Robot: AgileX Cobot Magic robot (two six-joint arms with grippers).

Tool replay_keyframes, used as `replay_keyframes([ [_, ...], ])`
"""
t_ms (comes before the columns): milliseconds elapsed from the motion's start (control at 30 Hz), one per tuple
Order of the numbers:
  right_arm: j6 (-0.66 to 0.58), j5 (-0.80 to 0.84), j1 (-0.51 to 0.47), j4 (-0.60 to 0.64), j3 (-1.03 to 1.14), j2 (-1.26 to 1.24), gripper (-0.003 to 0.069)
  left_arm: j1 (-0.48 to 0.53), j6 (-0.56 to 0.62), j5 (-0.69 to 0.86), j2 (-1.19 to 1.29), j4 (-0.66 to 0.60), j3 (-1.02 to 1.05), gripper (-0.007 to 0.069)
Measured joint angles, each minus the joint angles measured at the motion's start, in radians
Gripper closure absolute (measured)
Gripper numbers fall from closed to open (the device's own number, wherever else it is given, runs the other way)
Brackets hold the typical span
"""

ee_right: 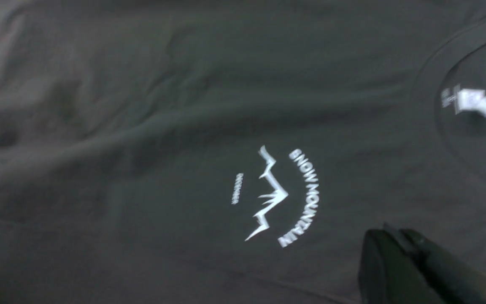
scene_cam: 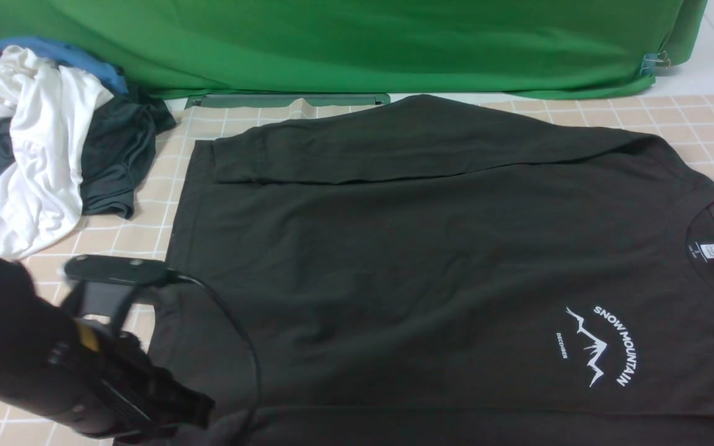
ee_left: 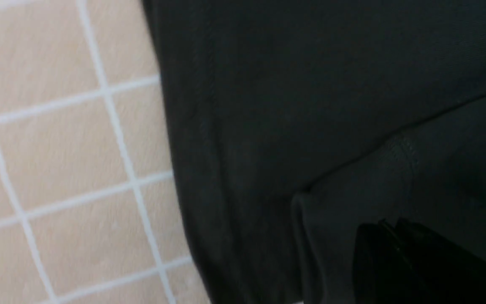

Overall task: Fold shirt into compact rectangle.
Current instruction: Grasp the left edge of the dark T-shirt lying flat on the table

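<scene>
**Item:** shirt (scene_cam: 394, 248), flat on the tiled table (scene_cam: 704, 124). Long axis runs 9 to 3 o'clock, hem at 9, collar at 3, with 1 sleeve (scene_cam: 394, 148) folded along 12.

**Left gripper** (scene_cam: 199, 410): at 7 o'clock on the hem corner, jaws together. No cloth is pinched.

**Right gripper** (ee_right: 399, 253): jaws together, over the cloth beside the print (ee_right: 281, 194), and absent from the front view.

**Views:** the front and left wrist views show you the hem edge against the tiles.

**Judgement:** your left arm is nearer the hem, your right nearer the collar.

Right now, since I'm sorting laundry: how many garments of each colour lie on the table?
Black shirt: 1
White garment: 1
Blue garment: 1
Dark grey garment: 1
Total: 4
</scene>
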Motion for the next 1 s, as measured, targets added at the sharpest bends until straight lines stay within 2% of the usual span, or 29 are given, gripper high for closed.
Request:
replay_keyframes([
  [200, -0.011, -0.027, 0.0, 0.018, 0.0, 0.006, 0.062, -0.056, -0.086, -0.024, 0.065, 0.047, 0.0, 0.0414],
  [267, -0.011, -0.034, 0.0, 0.019, 0.0, 0.006, 0.0617, -0.058, -0.106, -0.024, 0.098, 0.054, 0.0, 0.0297],
  [433, -0.011, -0.038, 0.0, 0.021, 0.0, 0.006, 0.0615, -0.058, -0.121, -0.055, 0.172, 0.058, 0.0, 0.0097],
  [533, -0.012, -0.039, 0.0, 0.021, 0.0, 0.006, 0.0614, -0.058, -0.121, -0.082, 0.213, 0.049, 0.0, 0.0061],
  [700, -0.015, -0.043, 0.0, 0.021, 0.0, 0.006, 0.0614, -0.058, -0.124, -0.101, 0.267, 0.038, -0.002, 0.0075],
  [800, -0.02, -0.047, 0.0, 0.022, 0.0, 0.006, 0.0614, -0.058, -0.124, -0.091, 0.28, 0.027, -0.008, 0.013],
  [933, -0.022, -0.05, 0.0, 0.022, 0.0, 0.006, 0.0614, -0.058, -0.111, -0.07, 0.29, -0.019, -0.016, 0.0344],
  [1000, -0.023, -0.052, 0.0, 0.022, 0.0, 0.006, 0.0614, -0.059, -0.102, -0.057, 0.289, -0.042, -0.021, 0.0492],
])
